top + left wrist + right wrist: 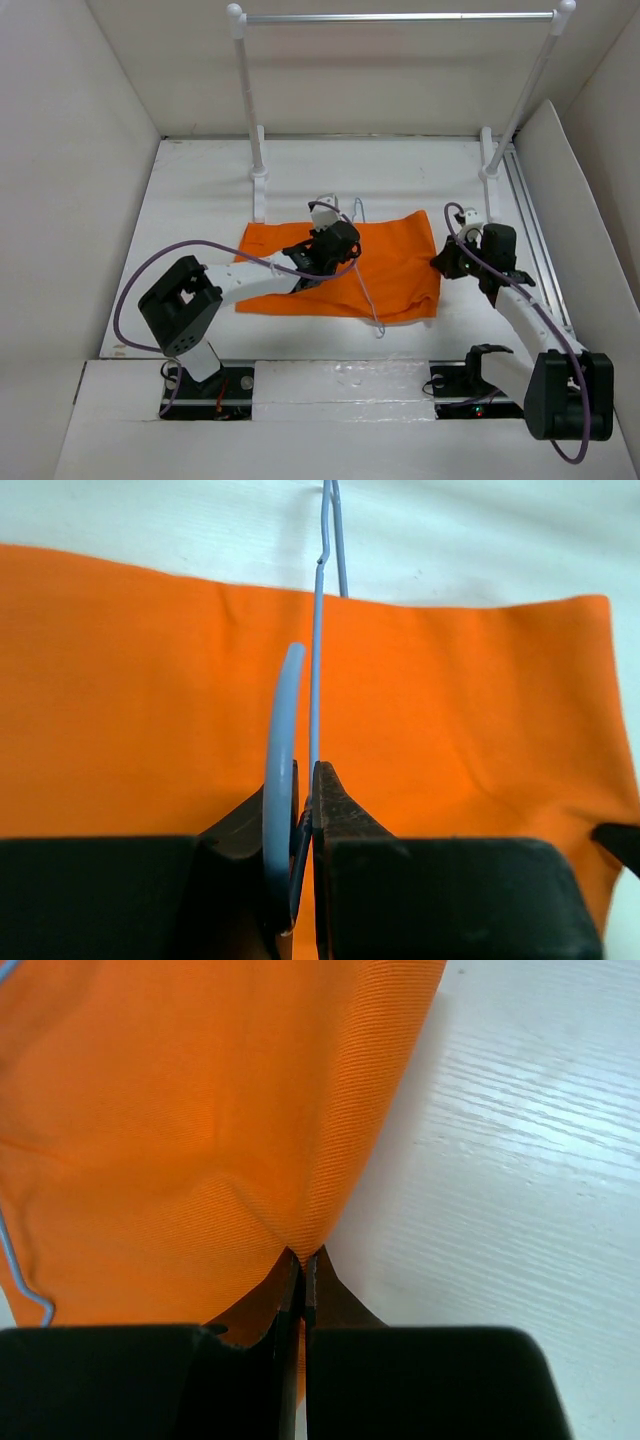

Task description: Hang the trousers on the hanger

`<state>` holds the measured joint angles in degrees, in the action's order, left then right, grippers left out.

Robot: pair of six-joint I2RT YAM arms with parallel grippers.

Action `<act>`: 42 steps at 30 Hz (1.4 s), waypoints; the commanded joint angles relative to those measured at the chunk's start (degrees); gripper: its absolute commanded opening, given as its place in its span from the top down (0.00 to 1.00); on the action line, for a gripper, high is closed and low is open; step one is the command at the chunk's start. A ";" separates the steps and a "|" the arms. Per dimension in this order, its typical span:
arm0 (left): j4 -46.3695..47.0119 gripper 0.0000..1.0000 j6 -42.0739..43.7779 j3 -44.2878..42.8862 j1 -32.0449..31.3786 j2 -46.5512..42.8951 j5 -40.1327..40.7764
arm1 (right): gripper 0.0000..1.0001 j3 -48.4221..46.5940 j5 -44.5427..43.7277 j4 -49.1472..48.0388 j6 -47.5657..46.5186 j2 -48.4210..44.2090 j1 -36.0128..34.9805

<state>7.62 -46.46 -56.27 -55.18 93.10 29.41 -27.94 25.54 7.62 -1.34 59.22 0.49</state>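
The trousers (400, 265) lie spread flat on the white table (200, 200) between my two arms, in front of the rail (400, 17). They are bright orange cloth with a fine ribbed weave, mostly smooth with a few soft folds. The hanger (368, 292) is held up above them, thin pale blue-grey wire, with its far end reaching off the cloth's back edge over the table.

My left arm stretches in low over the trousers, and my left gripper (305, 780) is pinched tight on a straight run of the hanger wire (316, 660); a curved, blurred pale-blue length sits against one finger. Orange cloth (150, 700) fills the view beneath it.

My right arm bends in from the right, and my right gripper (302, 1260) is closed on the trousers' right edge (200, 1130), the cloth drawn into a small peak at the fingertips. Beside it the table (520, 1160) shows a painted wood grain.
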 commanded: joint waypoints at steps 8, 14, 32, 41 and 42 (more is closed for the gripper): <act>-11.04 1.00 9.36 7.49 1.13 -6.08 5.57 | 1.00 -4.13 2.15 -2.33 -5.60 5.28 8.91; -10.87 1.00 12.78 8.98 1.13 -8.28 4.69 | 1.00 -5.45 2.06 -5.50 -5.34 9.67 9.43; -8.94 1.00 29.22 -1.21 -1.95 -7.58 -0.13 | 1.00 -3.26 1.35 -9.81 -4.11 13.03 8.39; -8.06 1.00 28.88 -3.32 -1.95 -5.91 -4.18 | 1.00 -2.29 0.74 -10.08 -3.49 12.14 6.81; -8.06 1.00 28.53 -3.58 -1.95 -6.00 -4.53 | 1.00 -2.20 0.74 -10.17 -3.32 12.23 6.80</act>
<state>1.37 -18.61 -57.63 -56.99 86.67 26.59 -30.15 26.92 1.65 -5.06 72.73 8.10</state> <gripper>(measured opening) 0.021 0.033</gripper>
